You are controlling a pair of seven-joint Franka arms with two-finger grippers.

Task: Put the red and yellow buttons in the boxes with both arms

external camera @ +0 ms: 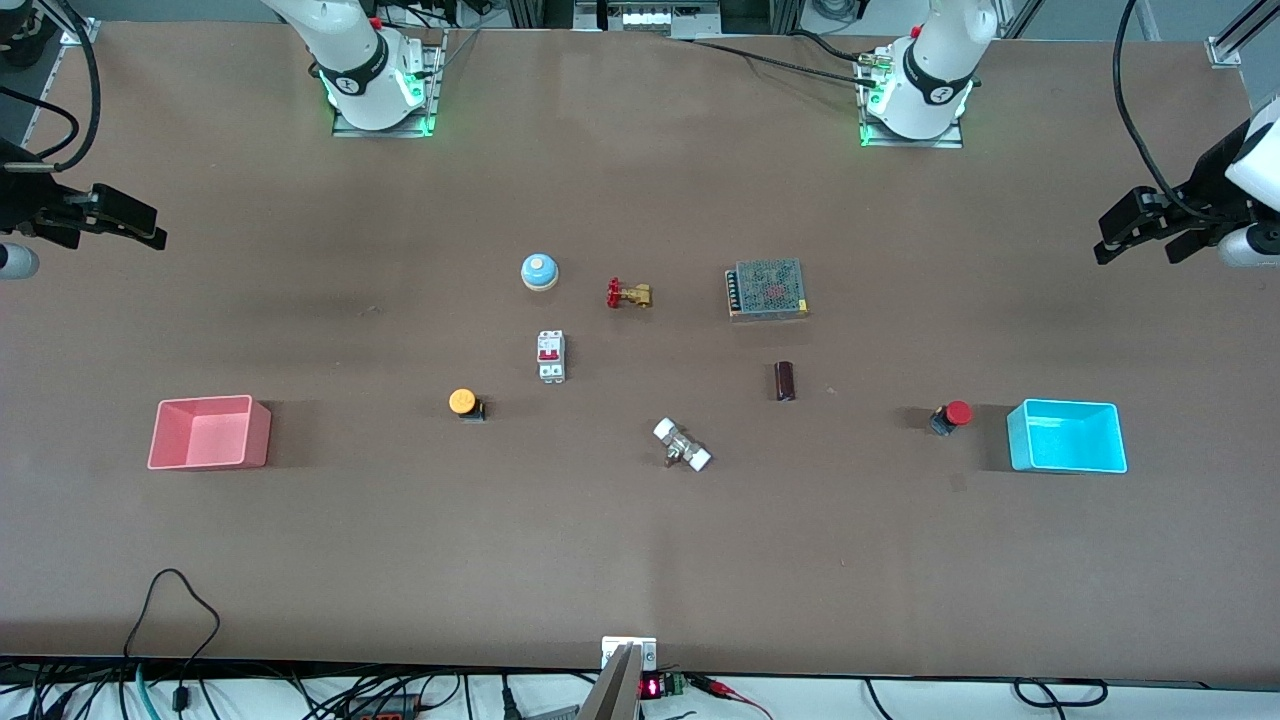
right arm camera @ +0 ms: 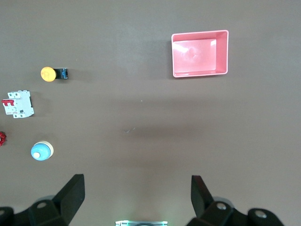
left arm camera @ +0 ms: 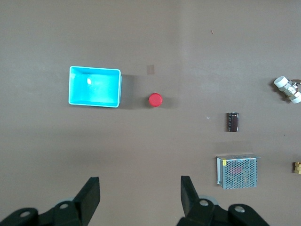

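While both arms wait raised at the table's ends, left gripper (left arm camera: 140, 197) and right gripper (right arm camera: 137, 195) are held with fingers apart. Red button (external camera: 951, 416) is seen just beside cyan box (external camera: 1067, 437); yellow button (external camera: 465, 404) lies well apart from pink box (external camera: 210, 433).

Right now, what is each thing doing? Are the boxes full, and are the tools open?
Pink box: empty, upright.
Cyan box: empty, upright.
Yellow button: on the table, outside the boxes.
Red button: on the table beside the cyan box.
Left tool: open, holding nothing.
Right tool: open, holding nothing.
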